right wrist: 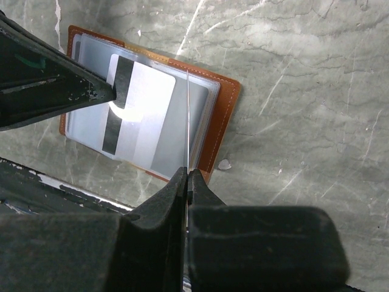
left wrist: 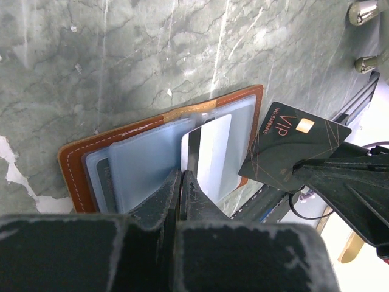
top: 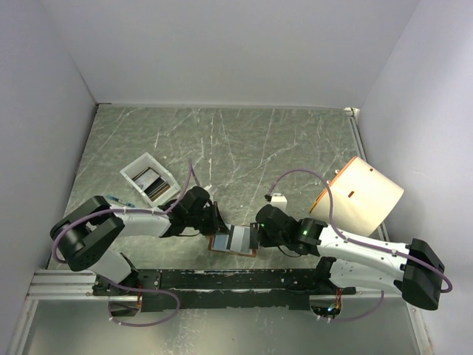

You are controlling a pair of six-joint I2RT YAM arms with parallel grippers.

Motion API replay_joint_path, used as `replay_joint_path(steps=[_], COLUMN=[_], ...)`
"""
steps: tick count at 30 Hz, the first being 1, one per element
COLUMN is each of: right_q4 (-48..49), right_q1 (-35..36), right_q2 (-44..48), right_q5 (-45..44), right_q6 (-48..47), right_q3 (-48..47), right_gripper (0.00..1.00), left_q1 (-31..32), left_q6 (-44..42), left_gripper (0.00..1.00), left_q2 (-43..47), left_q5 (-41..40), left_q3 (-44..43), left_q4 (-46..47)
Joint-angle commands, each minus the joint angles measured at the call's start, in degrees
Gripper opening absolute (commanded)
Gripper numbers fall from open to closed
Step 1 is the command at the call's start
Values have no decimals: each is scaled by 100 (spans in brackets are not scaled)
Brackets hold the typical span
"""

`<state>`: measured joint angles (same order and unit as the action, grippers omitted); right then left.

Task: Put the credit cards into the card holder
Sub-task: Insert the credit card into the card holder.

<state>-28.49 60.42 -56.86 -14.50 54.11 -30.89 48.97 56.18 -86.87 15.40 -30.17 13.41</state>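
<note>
The card holder (top: 233, 241) lies open at 6 o'clock on the desk (top: 244, 140), between the arms, with a white card with a dark stripe (right wrist: 143, 115) in one of its clear sleeves (left wrist: 140, 164). The left jaws, at its 9 o'clock side, are closed, tips on a sleeve. The right jaws, at 3 o'clock, pinch a dark VIP card (left wrist: 298, 146) over the holder's edge. A white tray (top: 133, 167) of cards (top: 150, 182) sits at 10 o'clock and a cream cylinder (top: 362, 196) at 2 o'clock.
</note>
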Motion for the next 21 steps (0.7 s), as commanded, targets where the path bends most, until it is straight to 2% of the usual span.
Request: replay_joint_path(steps=[1,4,12,18,21], right_q4=[-30,-25,-566,-1066,-1071], right_q1=[-12,-5,-12,-9,-8], right_q2=[-14,-42,140,503,541], right_q5=[21,18,-182,-219,-153], right_q6=[39,38,117,302,397], right_q3=[130,121,-213,-286,-238], right_gripper=[0,0,0,0,0], left_q1=[119,199,229,234,233], left_q6=[-13,37,-79,-154,-157], left_gripper=[7,13,48,51,52], left_q2=[-211,-275,155,474,465], left_q5=[-93,-4,-409,-635,-501], left_q3=[-77,-140,-390,-437,-350], left_q4=[162,341,-422,-757,-574])
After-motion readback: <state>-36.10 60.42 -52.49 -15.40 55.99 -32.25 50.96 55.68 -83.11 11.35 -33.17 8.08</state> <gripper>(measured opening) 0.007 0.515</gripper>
